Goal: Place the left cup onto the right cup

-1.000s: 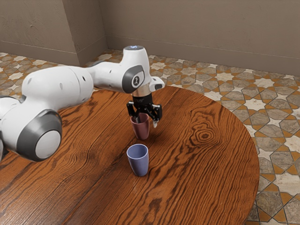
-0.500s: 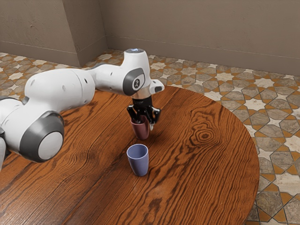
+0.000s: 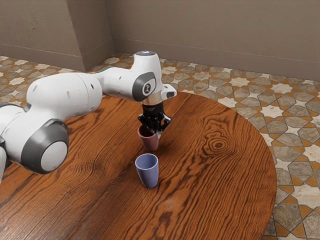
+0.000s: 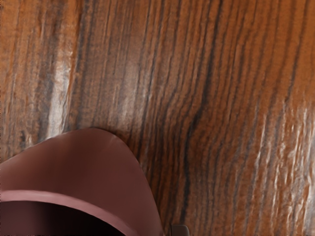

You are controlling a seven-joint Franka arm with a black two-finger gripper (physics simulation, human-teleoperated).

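Red cup is the one to move. Table carries both cups; arm reaches in from the left. Red cup stands upright just behind blue cup, not touching. Gripper is pinched onto its rim wall. Risk: a one-sided rim hold may let it tilt or slip on lifting, clipping and toppling blue cup.

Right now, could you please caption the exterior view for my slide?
Gripper pinching the rim of the red cup, blue cup nearby on the table.

maroon cup: upright, mouth up | blue cup: upright, mouth up, near maroon cup, apart
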